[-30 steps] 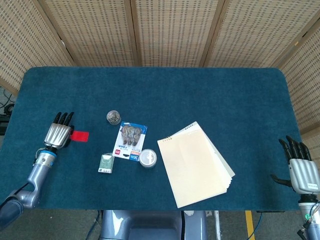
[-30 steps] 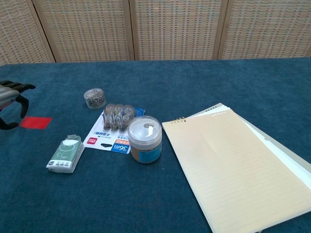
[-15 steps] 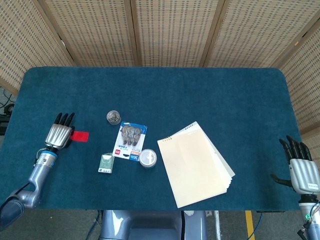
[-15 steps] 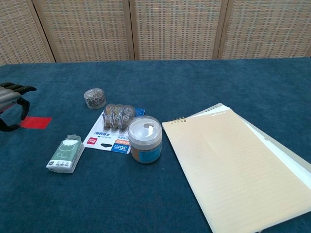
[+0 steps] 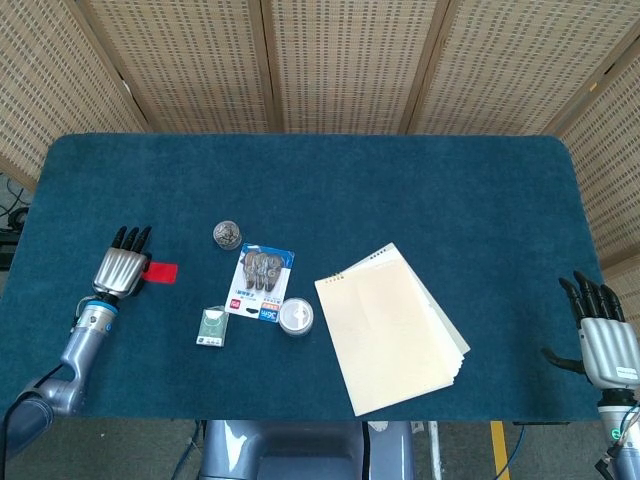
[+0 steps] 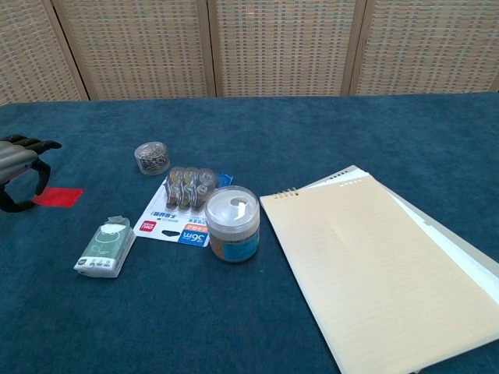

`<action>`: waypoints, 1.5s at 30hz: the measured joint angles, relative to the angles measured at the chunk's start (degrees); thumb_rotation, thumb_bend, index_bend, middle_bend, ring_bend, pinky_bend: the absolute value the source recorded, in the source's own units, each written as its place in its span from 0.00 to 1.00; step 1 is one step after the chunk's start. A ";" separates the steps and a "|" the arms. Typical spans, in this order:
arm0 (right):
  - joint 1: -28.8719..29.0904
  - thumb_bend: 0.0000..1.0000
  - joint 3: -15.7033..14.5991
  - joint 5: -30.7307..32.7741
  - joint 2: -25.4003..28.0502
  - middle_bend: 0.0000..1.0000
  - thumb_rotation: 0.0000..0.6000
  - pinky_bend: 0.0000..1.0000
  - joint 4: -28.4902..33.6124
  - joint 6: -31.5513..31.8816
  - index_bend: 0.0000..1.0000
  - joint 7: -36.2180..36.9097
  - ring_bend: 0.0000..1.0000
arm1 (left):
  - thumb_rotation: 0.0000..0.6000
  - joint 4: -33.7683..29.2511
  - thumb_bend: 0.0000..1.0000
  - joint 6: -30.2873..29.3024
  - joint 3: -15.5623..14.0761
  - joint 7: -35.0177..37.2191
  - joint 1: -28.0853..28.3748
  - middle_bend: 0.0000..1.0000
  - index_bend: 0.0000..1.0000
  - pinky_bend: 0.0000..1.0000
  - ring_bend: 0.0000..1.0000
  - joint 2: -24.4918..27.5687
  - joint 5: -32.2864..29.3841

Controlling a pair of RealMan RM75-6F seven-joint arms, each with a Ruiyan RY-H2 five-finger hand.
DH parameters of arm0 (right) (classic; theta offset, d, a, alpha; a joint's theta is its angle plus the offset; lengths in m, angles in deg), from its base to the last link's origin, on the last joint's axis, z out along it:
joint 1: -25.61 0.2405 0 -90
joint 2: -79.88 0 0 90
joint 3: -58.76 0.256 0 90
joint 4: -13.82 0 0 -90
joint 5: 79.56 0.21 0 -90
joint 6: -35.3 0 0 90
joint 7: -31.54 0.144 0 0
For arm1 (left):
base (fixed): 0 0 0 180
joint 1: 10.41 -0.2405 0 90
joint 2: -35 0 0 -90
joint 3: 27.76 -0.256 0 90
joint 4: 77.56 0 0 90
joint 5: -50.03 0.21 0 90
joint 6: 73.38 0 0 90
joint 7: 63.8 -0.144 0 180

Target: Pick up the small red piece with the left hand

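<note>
1. The left hand [image 5: 120,268] sits at the left side of the blue surface [image 5: 400,190], palm down, fingers stretched forward and a little apart. It holds nothing.
2. In the chest view only the edge of the left hand [image 6: 17,160] shows, with dark fingers [image 6: 35,145] reaching out above the cloth and the thumb curving down below them.
3. The red piece [image 5: 160,272] lies flat on the surface just to the right of the left hand. In the head view its left edge meets or slips under the hand's side; whether they touch I cannot tell.
4. In the chest view the red piece [image 6: 57,197] lies flat just beside the thumb, not lifted.
5. The right hand [image 5: 598,330] is held above the far right edge of the surface, fingers straight and slightly spread, holding nothing. The chest view does not show it.
6. A small jar of clips [image 5: 227,235] stands right of the red piece, further back.
7. A blue blister pack [image 5: 260,284] lies in front of that jar, with a white-lidded tub [image 5: 295,316] touching its front right corner.
8. A green-and-white packet [image 5: 212,327] lies left of the tub, just beside the pack.
9. A notepad [image 5: 392,328] of cream sheets lies at an angle right of the tub, well apart from both hands.
</note>
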 measured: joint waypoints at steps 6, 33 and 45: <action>-0.03 0.05 0.01 0.00 -0.01 0.00 1.00 0.00 0.03 0.06 0.00 -0.07 0.00 | 1.00 0.09 0.36 0.09 0.00 -0.20 0.08 0.00 0.54 0.00 0.00 -0.14 0.01; -0.11 0.05 0.05 -0.02 -0.13 0.00 1.00 0.00 -0.12 0.22 0.00 -0.03 0.00 | 1.00 1.10 0.41 1.45 0.21 -0.67 0.31 0.00 0.59 0.00 0.00 -0.44 -0.58; -0.13 0.05 0.10 0.05 -0.02 0.00 1.00 0.00 -0.06 0.20 0.00 0.08 0.00 | 1.00 1.17 0.45 1.45 0.37 -1.04 0.47 0.00 0.60 0.00 0.00 -0.50 -0.68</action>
